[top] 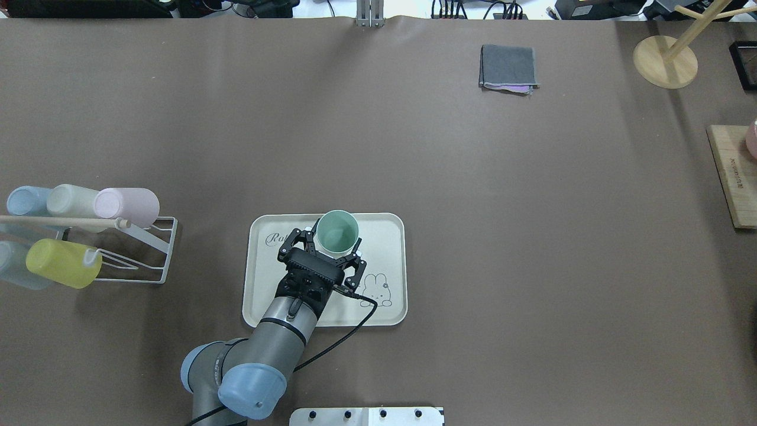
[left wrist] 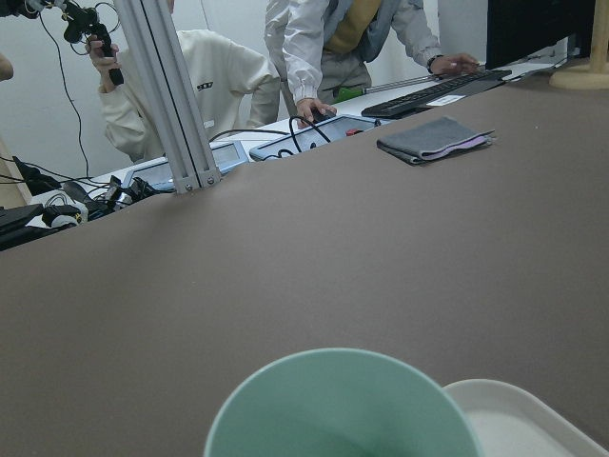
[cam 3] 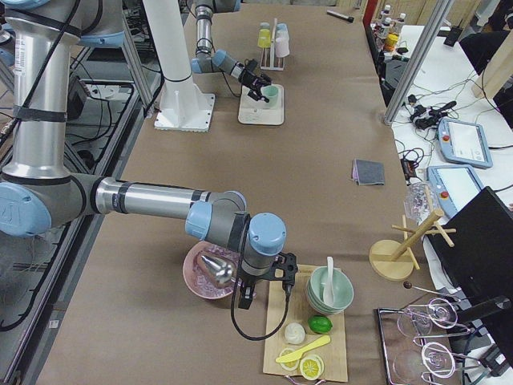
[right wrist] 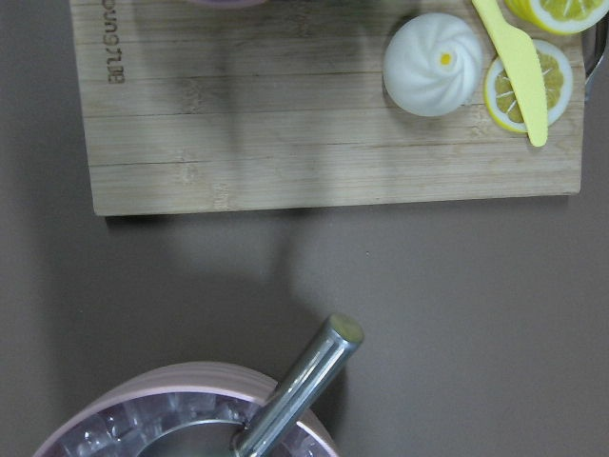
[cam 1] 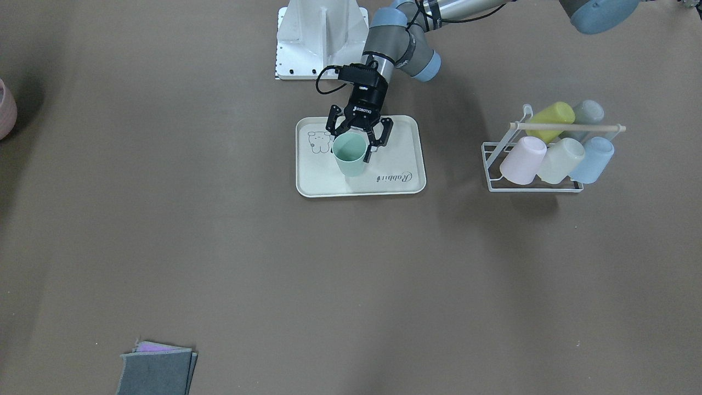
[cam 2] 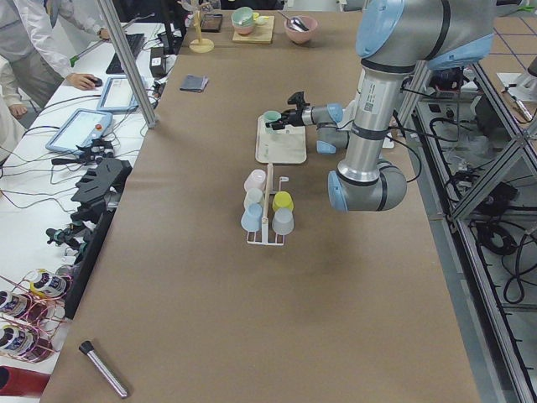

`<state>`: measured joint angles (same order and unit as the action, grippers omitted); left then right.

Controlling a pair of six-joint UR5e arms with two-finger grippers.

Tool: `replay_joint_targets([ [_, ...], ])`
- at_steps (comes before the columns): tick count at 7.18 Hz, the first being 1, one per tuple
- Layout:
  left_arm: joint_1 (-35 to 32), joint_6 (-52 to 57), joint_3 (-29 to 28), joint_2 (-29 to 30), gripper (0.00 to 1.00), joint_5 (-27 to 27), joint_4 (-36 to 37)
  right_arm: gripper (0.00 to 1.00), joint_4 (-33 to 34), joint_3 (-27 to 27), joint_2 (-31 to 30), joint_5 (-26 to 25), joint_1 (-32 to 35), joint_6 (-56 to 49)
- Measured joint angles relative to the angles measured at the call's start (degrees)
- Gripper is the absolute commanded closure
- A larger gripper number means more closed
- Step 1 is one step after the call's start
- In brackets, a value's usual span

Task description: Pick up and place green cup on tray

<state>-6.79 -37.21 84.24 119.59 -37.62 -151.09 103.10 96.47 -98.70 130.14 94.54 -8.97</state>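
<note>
The green cup [cam 1: 349,153] stands upright on the cream tray [cam 1: 396,167], beside the bear drawing. My left gripper [cam 1: 354,144] is low over the tray with its fingers spread wide on either side of the cup's rim, not pressed on it. The overhead view shows the cup [top: 337,231] between the open fingers of the left gripper [top: 332,239] on the tray [top: 387,236]. The left wrist view shows the cup's rim [left wrist: 343,405] close below. My right gripper [cam 3: 264,287] hangs over a pink bowl far away; it is open.
A white wire rack [top: 142,260] with several pastel cups lies at the left of the tray. A folded grey cloth [top: 508,66] lies at the far side. A wooden board [right wrist: 333,124] with food and a pink bowl [cam 3: 210,273] are at the right end.
</note>
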Motion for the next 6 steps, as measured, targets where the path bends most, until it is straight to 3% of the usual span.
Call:
replay_joint_targets([
  [4, 1.04, -3.28, -2.65, -1.78, 0.17, 0.08, -7.01, 0.01, 0.00, 0.02, 0.06, 0.16, 0.09, 0.00],
  [6, 1.24, -3.39, -2.97, -2.35, 0.04, 0.09, -7.73, 0.01, 0.00, 0.03, 0.08, 0.20, 0.11, 0.00],
])
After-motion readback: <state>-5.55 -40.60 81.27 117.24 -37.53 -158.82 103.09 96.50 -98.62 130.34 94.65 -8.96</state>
